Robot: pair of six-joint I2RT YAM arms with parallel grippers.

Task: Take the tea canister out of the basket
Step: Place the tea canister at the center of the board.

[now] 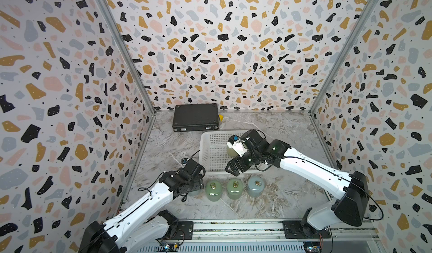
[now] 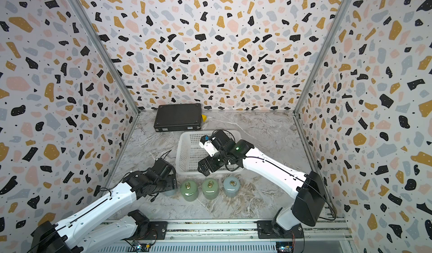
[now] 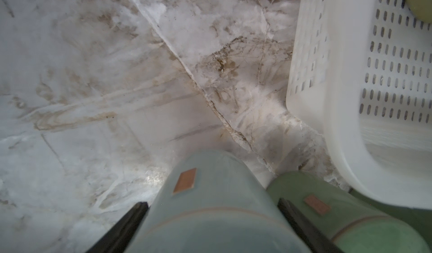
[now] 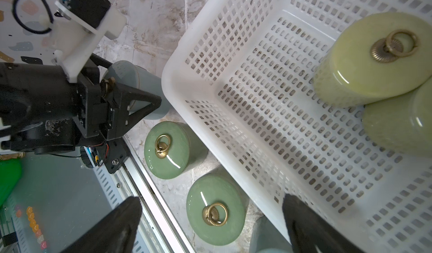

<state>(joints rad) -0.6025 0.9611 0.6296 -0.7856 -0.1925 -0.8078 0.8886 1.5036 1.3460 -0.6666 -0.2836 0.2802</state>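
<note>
The left fingers are squeezed tight on a grey-blue tea canister, with one finger on each side of its round body. That canister is held tilted just above the marble worktop. It is out of the basket and just beside the basket's near left corner. A green canister stands right next to it.

The right fingers are spread wide and hold nothing. They hang in the air over the near rim of the white basket.

Two yellow-green tea canisters are inside the basket. They stand upright and touch each other. The one that shows its lid has a brass ring on top. They sit in the part of the basket under the right arm, so in both top views only a bit of one peeks out.

In both top views a row of canisters is in front of the basket. The held one is at the left end, then the green canister, then a second green canister, then a pale blue canister. The last three stand upright with brass rings on their lids and small gaps between them.

A black case lies flat by the back wall — just behind the basket.
</note>
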